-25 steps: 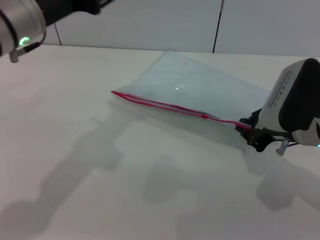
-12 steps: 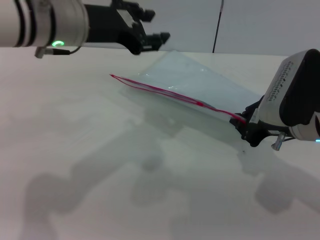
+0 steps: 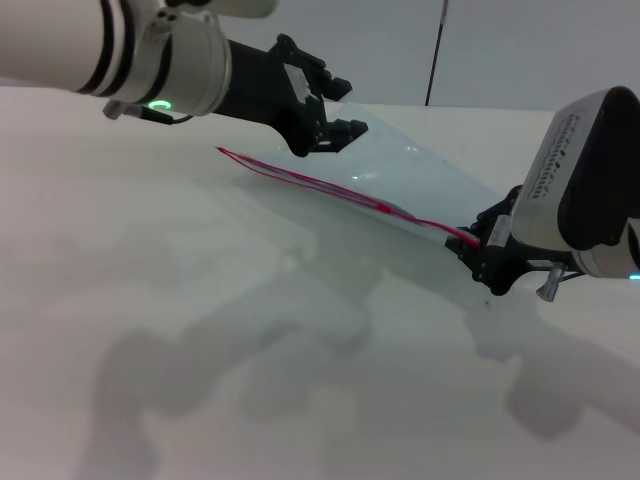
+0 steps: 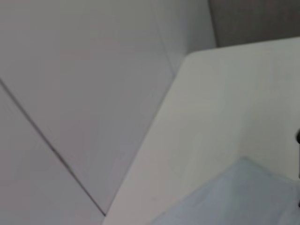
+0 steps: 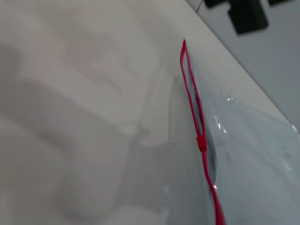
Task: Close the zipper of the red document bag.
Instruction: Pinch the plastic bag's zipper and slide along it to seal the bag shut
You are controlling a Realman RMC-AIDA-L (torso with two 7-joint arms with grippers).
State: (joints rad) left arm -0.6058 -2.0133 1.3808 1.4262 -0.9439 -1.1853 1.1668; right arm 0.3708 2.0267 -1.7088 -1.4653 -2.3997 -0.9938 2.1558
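Note:
The red document bag (image 3: 420, 170) is a pale blue translucent pouch lying slanted on the white table, its right end raised. The zipper (image 3: 320, 184) runs along its near edge as a thin red strip, with the slider (image 3: 385, 208) about two thirds along; it also shows as the zipper (image 5: 192, 93) gaping apart up to the slider (image 5: 201, 143). My right gripper (image 3: 487, 252) is shut on the bag's right end at the zip strip. My left gripper (image 3: 343, 108) hangs open above the bag's far left part, not touching it. A corner of the bag (image 4: 234, 197) shows in the left wrist view.
The white table (image 3: 200, 330) spreads wide in front of the bag. A pale wall (image 3: 520, 50) with a dark seam stands behind its far edge. The left gripper's dark fingers (image 5: 246, 16) show beyond the zip's far end in the right wrist view.
My left arm has swung in from the upper left until its gripper is over the bag. The right gripper has drawn the bag's right end slightly left and up.

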